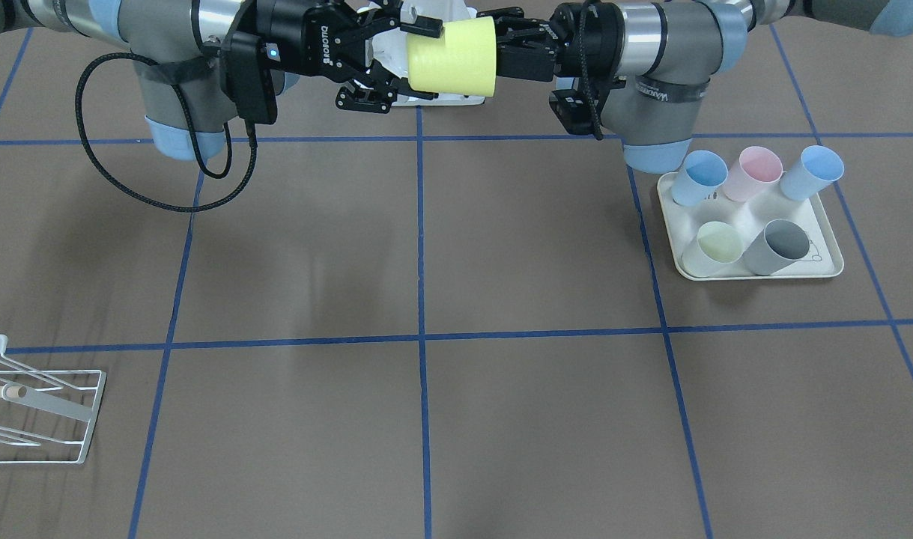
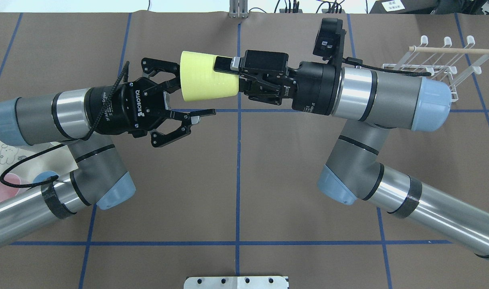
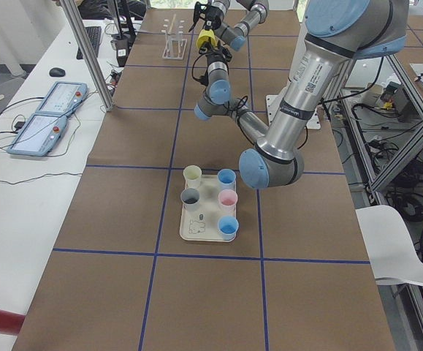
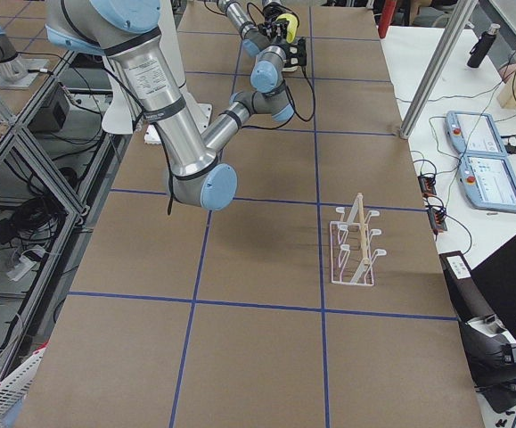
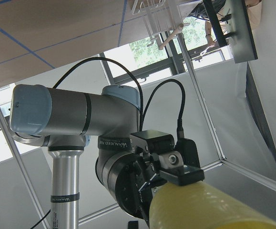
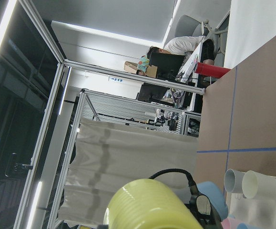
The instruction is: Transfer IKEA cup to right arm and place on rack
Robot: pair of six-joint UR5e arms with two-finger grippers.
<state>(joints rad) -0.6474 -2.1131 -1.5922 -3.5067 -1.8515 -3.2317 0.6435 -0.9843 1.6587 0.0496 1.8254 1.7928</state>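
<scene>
Bearing ROBOTIQ: left gripper [image 2: 193, 93] by cup [image 2: 208, 80]

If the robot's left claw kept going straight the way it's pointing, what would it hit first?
The yellow cup, most likely: its wide end sits right ahead of the open left gripper, with the right gripper clamped on its far end.

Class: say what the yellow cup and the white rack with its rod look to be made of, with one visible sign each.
The yellow cup: probably plastic, matt, even colour, faint moulded ridges. The rack: likely white-coated metal wire, thin bent bars with rounded tips. The rod: looks like bare pale wood, uncoated tan dowel.
</scene>
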